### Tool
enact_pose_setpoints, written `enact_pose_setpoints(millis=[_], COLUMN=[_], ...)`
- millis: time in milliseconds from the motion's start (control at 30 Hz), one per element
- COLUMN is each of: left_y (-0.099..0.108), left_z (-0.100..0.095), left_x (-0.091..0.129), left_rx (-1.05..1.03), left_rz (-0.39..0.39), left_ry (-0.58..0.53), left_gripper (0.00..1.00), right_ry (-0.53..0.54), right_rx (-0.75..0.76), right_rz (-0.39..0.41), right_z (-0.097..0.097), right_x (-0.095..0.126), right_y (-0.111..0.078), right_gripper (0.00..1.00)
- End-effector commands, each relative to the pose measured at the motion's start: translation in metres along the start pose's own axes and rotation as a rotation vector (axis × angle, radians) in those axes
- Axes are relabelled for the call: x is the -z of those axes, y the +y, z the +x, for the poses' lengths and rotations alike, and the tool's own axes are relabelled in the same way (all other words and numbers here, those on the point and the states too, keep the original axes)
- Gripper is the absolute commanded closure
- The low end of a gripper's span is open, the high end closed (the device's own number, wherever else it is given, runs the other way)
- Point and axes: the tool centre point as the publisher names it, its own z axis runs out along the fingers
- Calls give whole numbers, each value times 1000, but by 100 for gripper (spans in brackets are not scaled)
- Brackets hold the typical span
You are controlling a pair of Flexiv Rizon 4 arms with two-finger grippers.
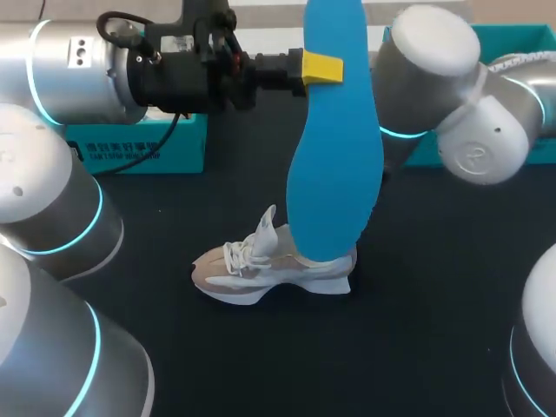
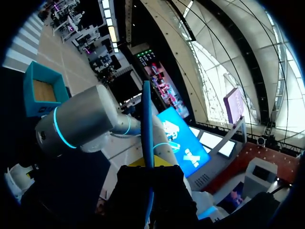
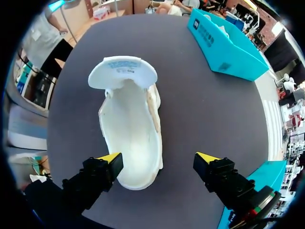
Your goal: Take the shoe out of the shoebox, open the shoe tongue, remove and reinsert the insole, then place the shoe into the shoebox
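At the far left of the black table [image 1: 417, 330] sits a teal shoebox half [image 1: 135, 148]. Just right of it, my left gripper [image 1: 323, 68] is high above the surface, its fingers clamped on the blue insole [image 1: 334, 174] near its narrow heel end. The wide forefoot end hangs straight down, and the left wrist view shows it edge-on between the fingers. Below it the shoe [image 1: 261, 274] stands upright on the table, toe to the left. Its tongue [image 3: 123, 71] is folded forward and its inside is bare, so the insole is out and reinserting it is the step in hand. My right gripper [image 3: 158, 160] hangs above the heel with its fingers spread wide, touching nothing. The second teal half [image 1: 530, 39] lies behind the right arm at the far right. To do this well, the right fingers should probably steady the heel first. The insole's forefoot should then tip toward the toe and slide in under the open tongue at a shallow angle, not drop in vertically. A flexible insole is likely to buckle or catch on the collar if it is pushed in too steeply.
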Motion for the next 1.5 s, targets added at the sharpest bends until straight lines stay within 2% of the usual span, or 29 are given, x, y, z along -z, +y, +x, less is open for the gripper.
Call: enact_pose_setpoints(millis=[33,200,267,567,600,700,800,900,1133,1233,1267,1300,1367,1500], left_y=[1,1,1,1,1,1,1,1,1,1,1,1,1,1], left_z=[-1,-1,-1,-1,-1,-1,-1,-1,-1,-1,-1,-1,-1,-1], left_x=[-2,-2,-2,-2,-2,-2,-2,-2,-2,-2,-2,-2,-2,-2], left_rx=[0,0,0,0,0,0,0,0,0,0,0,0,0,0], left_rz=[1,1,1,1,1,1,1,1,1,1,1,1,1,1], left_ry=[0,0,0,0,0,0,0,0,0,0,0,0,0,0], left_gripper=[100,100,100,100,100,100,100,100,100,100,100,100,100,100], right_ry=[51,110,124,162,171,178,188,212,269,318,349,348,320,290], right_rx=[13,22,23,19,17,12,-3,-15,-124,-224,-251,-306,-447,-643], right_rz=[-8,2,31,52,59,50,44,48,34,-52,-17,-20,-54,-210], right_z=[-19,-24,-23,-18,-17,-13,-7,0,13,20,22,24,27,34], right_x=[-38,-61,-65,-82,-84,-87,-88,-91,-88,-84,-82,-79,-69,-58], right_y=[17,20,20,33,34,34,30,25,17,14,13,12,5,-3], right_gripper=[0,0,0,0,8,48,64,100,100,100,100,100,100,100])
